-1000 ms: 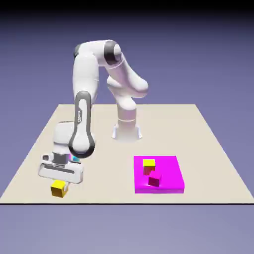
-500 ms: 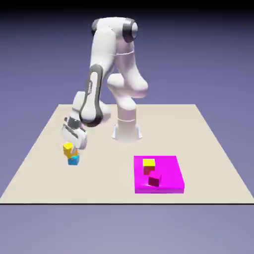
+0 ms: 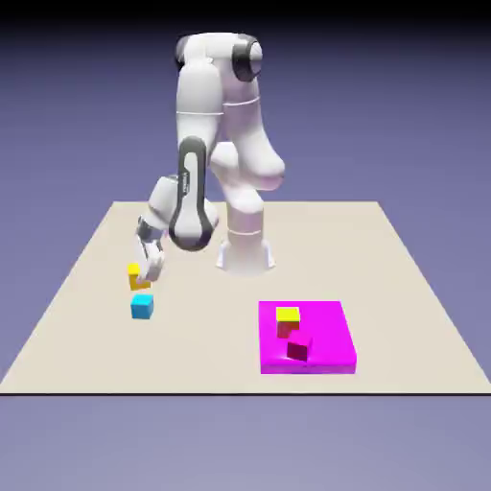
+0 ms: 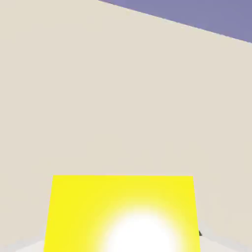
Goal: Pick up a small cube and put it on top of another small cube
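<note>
Gripper [image 3: 145, 275] closed on yellow cube [image 4: 88, 206], jaws parted by cube width. Cube shows just above cyan cube [image 3: 142, 308] in exterior view; height unclear. Cyan sits on table [image 3: 211, 336], nothing on it. Should center over cyan, square the faces, lower gently, release only once seated; off-center risks toppling.

Pale beige tabletop [image 3: 336, 249], flat, plain, matte; far edge narrower in exterior view, sides spreading toward near edge. Thin dark line along near edge. Backdrop [image 3: 403, 105] plain blue-violet, near-black band across top, shading lighter lower down; same blue-violet below table's near edge. Light even over tabletop. Hand view: beige surface fills most of frame, its straight edge slanting down from top toward right, blue-violet backdrop beyond, in upper right corner.
</note>
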Action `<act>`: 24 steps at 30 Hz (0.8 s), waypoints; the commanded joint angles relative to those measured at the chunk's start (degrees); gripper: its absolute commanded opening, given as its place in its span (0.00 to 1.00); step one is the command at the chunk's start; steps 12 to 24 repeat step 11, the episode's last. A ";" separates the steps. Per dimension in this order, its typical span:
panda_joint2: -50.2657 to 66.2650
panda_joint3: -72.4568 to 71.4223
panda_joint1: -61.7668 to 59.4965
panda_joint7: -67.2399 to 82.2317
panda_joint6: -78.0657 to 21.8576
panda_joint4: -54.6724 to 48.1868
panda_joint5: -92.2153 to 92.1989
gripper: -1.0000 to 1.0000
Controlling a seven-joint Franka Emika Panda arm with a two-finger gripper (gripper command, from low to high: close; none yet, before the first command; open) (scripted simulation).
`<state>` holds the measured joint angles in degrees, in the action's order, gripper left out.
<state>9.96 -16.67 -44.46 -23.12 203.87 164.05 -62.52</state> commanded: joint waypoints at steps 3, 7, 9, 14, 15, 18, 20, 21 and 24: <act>2.28 0.88 -0.54 -6.28 1.47 0.61 7.41 0.00; 5.32 2.04 -1.26 -14.73 3.41 1.43 17.37 0.00; 6.12 2.35 -1.45 -16.96 3.92 1.64 20.00 0.00; 6.12 2.35 -1.45 -16.96 3.92 1.64 20.00 1.00; 6.12 2.35 -1.45 -16.96 3.92 1.64 20.00 1.00; 6.12 2.35 -1.45 -16.96 3.92 1.64 20.00 1.00; 6.12 2.35 -1.45 -16.96 3.92 1.64 20.00 1.00; 6.12 2.35 -1.45 -16.96 3.92 1.64 20.00 1.00; 6.12 2.35 -1.45 -16.96 3.92 1.64 20.00 1.00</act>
